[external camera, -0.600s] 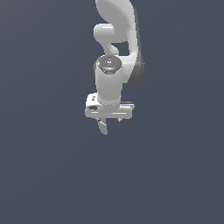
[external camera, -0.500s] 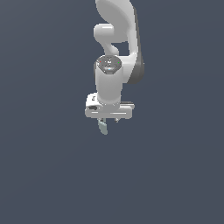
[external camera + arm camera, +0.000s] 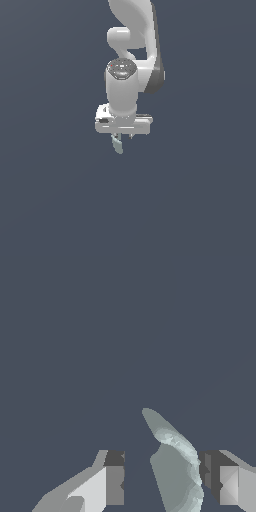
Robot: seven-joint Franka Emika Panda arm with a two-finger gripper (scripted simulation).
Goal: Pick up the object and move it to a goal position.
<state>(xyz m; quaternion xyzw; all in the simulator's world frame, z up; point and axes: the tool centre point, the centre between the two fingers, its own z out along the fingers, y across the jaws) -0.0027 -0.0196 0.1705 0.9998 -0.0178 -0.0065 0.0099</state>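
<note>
The object (image 3: 117, 145) is a slim, pale grey-green piece that lies below the gripper (image 3: 122, 136) in the exterior view, on the plain dark ground. In the wrist view the object (image 3: 175, 471) lies between the two fingers, its pointed end reaching past the fingertips. It lies against one finger (image 3: 216, 481), and a gap shows between it and the other finger (image 3: 115, 481). The gripper (image 3: 164, 456) is open around the object. No goal marker shows in either view.
The white arm (image 3: 122, 90) rises above the gripper towards the top of the exterior view. A uniform dark grey surface (image 3: 50, 200) fills everything around it.
</note>
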